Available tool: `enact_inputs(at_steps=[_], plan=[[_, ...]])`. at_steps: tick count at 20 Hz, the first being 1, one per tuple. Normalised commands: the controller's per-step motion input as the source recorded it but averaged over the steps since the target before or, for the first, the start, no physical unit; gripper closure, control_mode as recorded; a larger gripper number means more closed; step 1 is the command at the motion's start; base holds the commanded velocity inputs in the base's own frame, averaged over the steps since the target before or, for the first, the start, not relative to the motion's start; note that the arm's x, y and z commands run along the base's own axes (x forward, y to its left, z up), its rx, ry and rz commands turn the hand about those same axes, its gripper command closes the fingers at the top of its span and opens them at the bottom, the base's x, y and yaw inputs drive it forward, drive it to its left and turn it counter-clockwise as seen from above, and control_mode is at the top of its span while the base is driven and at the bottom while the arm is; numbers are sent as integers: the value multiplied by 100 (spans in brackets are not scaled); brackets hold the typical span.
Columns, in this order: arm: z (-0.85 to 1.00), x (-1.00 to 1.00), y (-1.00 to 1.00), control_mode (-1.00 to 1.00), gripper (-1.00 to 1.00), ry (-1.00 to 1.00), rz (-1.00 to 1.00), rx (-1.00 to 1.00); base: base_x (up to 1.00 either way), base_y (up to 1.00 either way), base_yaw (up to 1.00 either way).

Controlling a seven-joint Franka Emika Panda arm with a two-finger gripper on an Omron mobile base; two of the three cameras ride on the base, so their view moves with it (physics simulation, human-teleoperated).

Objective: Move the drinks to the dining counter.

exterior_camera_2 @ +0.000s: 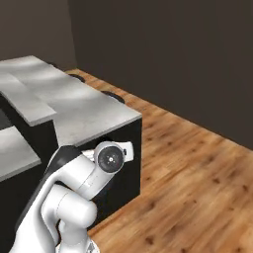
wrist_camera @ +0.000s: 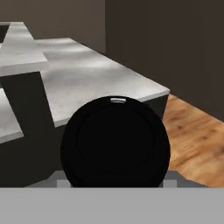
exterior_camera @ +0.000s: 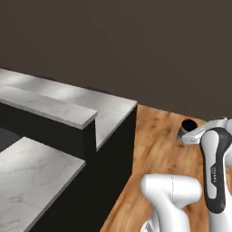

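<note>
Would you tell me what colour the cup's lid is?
Black; the lid shows best in the hand view.

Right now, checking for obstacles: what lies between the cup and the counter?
Only bare wood floor separates cup and counter, in the left base view.

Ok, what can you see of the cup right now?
The cup shows mainly its round black lid, smooth like plastic, with a small pale mark at the rim, close before the hand camera. The claw holds it in the air above the wood floor, off the counter. Its body is hardly visible.
</note>
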Motion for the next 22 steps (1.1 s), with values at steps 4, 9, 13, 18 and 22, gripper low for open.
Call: enact_inputs(at_steps=[4,9,13,18,22], plan=[[0,0,0,100,100,0,0,0,100,0,42],[0,0,0,100,100,0,0,0,100,0,36],[0,0,0,100,100,0,0,0,93,0,34],[0,0,0,100,100,0,0,0,80,0,33],[0,0,0,100,100,0,0,0,71,0,34]])
